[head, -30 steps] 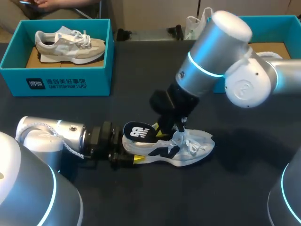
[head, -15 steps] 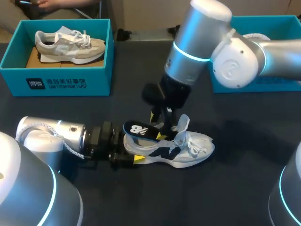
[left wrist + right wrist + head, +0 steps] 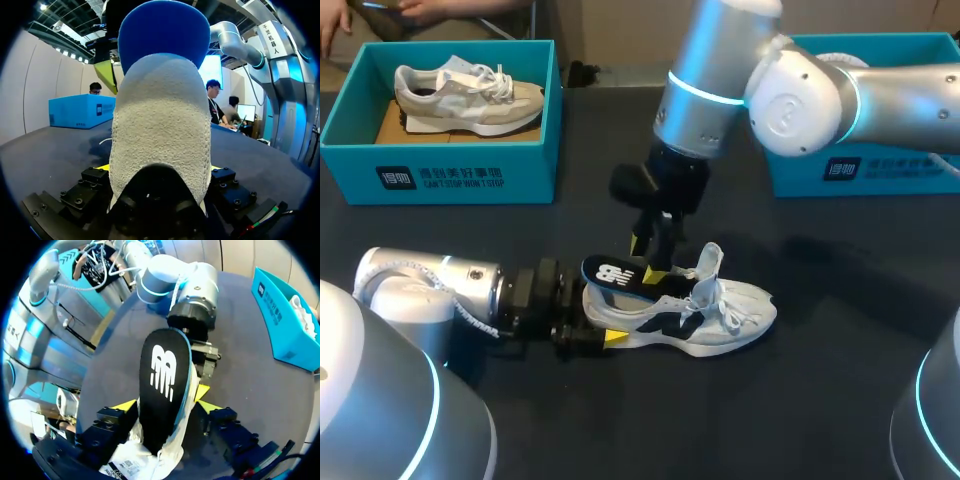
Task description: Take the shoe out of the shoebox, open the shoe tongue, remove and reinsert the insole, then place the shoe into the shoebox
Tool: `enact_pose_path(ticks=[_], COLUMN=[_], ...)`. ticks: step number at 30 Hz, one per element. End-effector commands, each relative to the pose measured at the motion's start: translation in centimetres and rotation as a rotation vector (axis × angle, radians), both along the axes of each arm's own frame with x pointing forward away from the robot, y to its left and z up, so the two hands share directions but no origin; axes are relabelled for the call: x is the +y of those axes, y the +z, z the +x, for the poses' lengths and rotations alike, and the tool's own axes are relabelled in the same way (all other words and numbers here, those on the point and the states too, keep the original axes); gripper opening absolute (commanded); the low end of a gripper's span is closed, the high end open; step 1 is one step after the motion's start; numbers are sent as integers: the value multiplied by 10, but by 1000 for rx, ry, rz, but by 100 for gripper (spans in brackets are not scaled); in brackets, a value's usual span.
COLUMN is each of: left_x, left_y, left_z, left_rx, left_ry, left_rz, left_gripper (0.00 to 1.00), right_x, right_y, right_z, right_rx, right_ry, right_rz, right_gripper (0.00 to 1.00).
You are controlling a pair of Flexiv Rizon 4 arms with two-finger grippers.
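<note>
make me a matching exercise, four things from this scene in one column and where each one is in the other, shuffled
Things:
1. insole
2. beige shoe
3. navy and white shoe
4. right gripper

Places:
A. lying in the left shoebox
B. over the insole's middle, pointing down
C. on the table, heel in the left gripper
D. sticking up out of the navy and white shoe's heel end

Pairs: 1-D, 2-A, 3-C, 4-B

Your right arm's yellow-tipped gripper (image 3: 652, 258) is rising and swinging left above the white mesh sneaker (image 3: 730, 318), whose white padded tongue (image 3: 708, 262) is standing more upright.
</note>
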State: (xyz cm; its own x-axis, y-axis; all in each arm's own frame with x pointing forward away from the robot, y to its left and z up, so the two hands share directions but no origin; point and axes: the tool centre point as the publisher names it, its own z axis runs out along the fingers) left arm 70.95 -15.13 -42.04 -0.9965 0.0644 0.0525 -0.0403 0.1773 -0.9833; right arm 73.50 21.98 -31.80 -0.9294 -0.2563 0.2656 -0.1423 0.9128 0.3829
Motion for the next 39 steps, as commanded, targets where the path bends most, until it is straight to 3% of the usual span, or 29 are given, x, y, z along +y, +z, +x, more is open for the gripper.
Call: enact_pose_path(ticks=[1,13,24,36,39], left_x=[-1,-1,-1,-1,-1], left_y=[0,0,0,0,0], left_z=[0,0,0,0,0], left_rx=[0,0,0,0,0], left_ry=[2,2,2,2,2], left_rz=[0,0,0,0,0], left_gripper=[0,0,0,0,0], right_x=[3,3,7,9,9], right_y=[-3,-3,9,3,2], right_z=[6,6,10,12,11], right_rx=[43,43,281,398,426], right_ry=[-14,-14,-19,-33,-39], right_rz=[-26,-26,-96,-112,-116], right_gripper=[100,100,100,100,92])
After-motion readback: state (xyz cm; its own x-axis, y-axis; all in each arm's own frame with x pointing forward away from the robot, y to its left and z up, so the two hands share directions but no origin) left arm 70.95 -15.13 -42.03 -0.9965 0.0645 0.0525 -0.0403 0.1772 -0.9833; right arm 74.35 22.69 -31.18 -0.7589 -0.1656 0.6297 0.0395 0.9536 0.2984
